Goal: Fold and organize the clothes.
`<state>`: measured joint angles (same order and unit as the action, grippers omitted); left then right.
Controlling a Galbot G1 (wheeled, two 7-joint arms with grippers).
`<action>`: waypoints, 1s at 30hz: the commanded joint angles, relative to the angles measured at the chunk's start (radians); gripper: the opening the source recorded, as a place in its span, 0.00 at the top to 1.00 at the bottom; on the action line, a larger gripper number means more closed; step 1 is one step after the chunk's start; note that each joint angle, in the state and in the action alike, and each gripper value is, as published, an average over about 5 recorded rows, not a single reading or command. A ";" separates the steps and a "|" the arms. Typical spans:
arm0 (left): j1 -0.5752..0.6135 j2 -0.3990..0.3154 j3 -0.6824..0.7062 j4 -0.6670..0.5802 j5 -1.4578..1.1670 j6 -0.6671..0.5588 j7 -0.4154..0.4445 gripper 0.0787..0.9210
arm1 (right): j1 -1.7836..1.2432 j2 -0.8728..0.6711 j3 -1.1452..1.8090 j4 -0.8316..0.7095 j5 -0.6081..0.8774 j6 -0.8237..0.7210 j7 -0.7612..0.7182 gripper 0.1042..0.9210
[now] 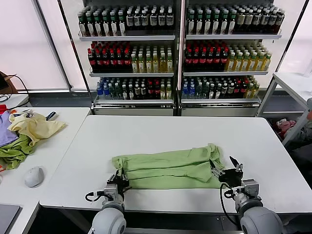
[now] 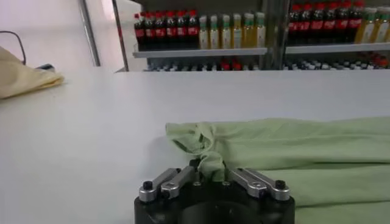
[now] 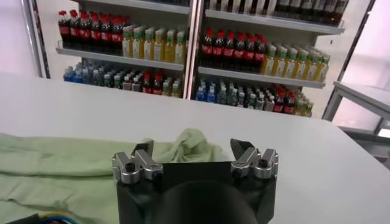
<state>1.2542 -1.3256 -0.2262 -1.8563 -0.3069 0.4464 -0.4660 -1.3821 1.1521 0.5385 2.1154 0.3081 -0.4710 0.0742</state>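
The light green shirt (image 1: 168,169) lies on the white surface (image 1: 170,131), already gathered into a long band running across the robot's front, near the front edge. The step in hand appears to be pulling that band to the left by its left end, with the left gripper alone.

The left gripper (image 1: 118,182) sits at the band's left end. In the left wrist view its fingers (image 2: 180,178) are drawn together on a puckered tuft of the cloth, which rises between them; this end reads as gripped.

The right gripper (image 1: 227,169) sits at the band's right end, where the bunched sleeve lies. Its fingers (image 3: 144,154) stand wide apart (nothing between them), and in the right wrist view the cloth lies just beyond the fingertips, not within them. Whether the tips touch the fabric cannot be told.

Judgement: the next move calls for the left gripper to pull the cloth to the left, while the right gripper stays open. A lift on the left hold alone would likely drag the band askew.
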 commanded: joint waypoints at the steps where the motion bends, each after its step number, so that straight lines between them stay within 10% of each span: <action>1: 0.015 0.200 -0.198 -0.056 -0.116 -0.006 0.019 0.91 | -0.002 -0.001 0.000 0.015 0.002 0.002 -0.001 0.12; 11: 0.014 0.321 -0.353 -0.210 -0.296 -0.012 0.041 0.94 | 0.001 0.002 -0.010 0.030 -0.005 0.001 -0.001 0.12; 20: 0.010 0.127 -0.174 -0.401 -0.519 -0.033 0.062 0.94 | -0.003 0.008 -0.015 0.033 -0.028 0.004 -0.003 0.12; 30: -0.083 -0.062 0.033 -0.282 -0.580 -0.055 0.070 0.94 | -0.003 0.012 -0.021 0.032 -0.047 0.007 -0.006 0.12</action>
<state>1.2385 -1.2103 -0.3737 -2.1560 -0.7541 0.4070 -0.4068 -1.3851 1.1640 0.5189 2.1498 0.2685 -0.4651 0.0688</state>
